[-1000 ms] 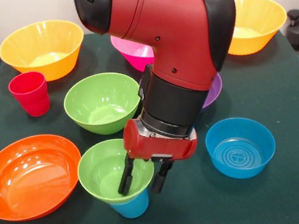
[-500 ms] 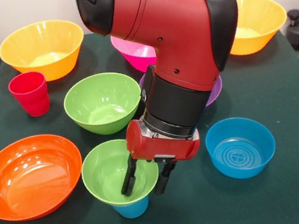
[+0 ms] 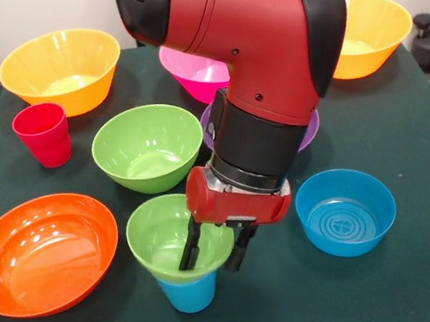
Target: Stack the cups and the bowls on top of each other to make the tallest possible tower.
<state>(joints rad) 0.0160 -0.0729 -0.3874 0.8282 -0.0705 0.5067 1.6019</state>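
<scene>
Centrally, the red arm (image 3: 255, 50) bends down to lower centre, its gripper (image 3: 217, 253) open at the small green bowl's rim, bowl seated in the sky-blue cup (image 3: 188, 293)

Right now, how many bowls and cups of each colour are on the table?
Yellow-orange bowls: 2
Green bowls: 2
Orange bowl: 1
Pink bowl: 1
Purple bowl: 1
Blue bowl: 1
Red cup: 1
Blue cup: 1
Total: 10
</scene>
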